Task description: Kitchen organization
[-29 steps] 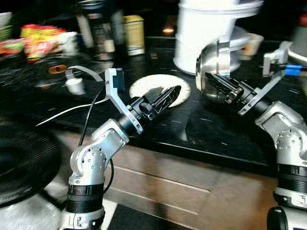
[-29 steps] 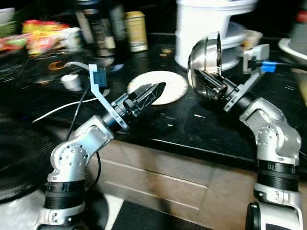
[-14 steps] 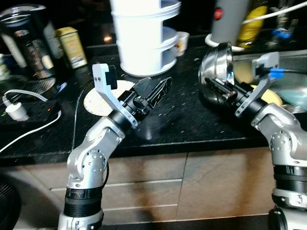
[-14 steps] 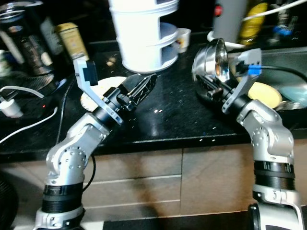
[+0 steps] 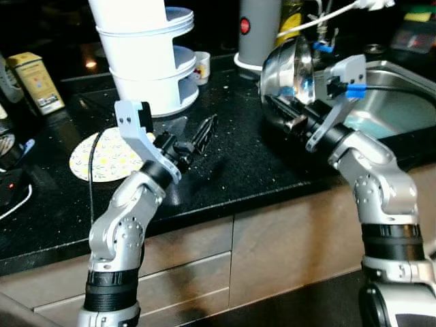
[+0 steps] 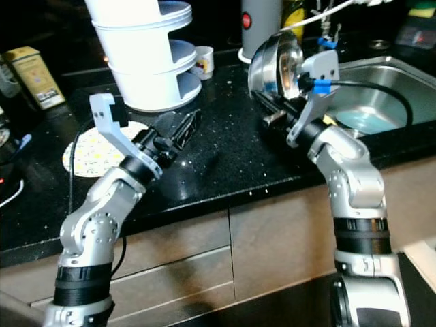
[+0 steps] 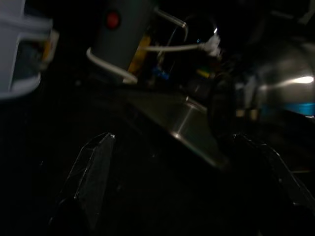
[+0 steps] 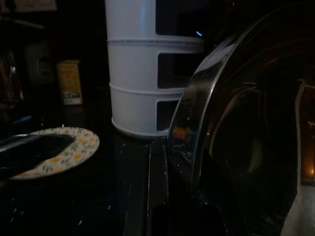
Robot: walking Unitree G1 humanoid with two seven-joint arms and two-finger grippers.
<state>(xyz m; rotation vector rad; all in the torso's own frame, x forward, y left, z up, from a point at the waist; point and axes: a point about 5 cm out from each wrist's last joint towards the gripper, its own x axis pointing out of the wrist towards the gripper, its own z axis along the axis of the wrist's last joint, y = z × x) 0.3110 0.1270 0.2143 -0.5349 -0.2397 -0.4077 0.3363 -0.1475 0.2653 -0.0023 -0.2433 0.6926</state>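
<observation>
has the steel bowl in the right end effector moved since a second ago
Yes. The camera swung, so the whole counter shifted. The steel bowl stays clamped in the right end effector, now near the sink.

The whole view shifts to the robot's right along the black counter (image 5: pixel 238 170): the steel sink (image 5: pixel 388 102) and the grey kettle (image 5: pixel 257 30) now come in, and the white tiered stand (image 5: pixel 146 61) and floral plate (image 5: pixel 102 157) lie further left. The right gripper (image 5: pixel 283 112) carries the steel bowl (image 5: pixel 286 71) along, now near the sink. The left gripper (image 5: pixel 204 129) now hangs beside the plate, its fingers spread apart in the wrist view.
</observation>
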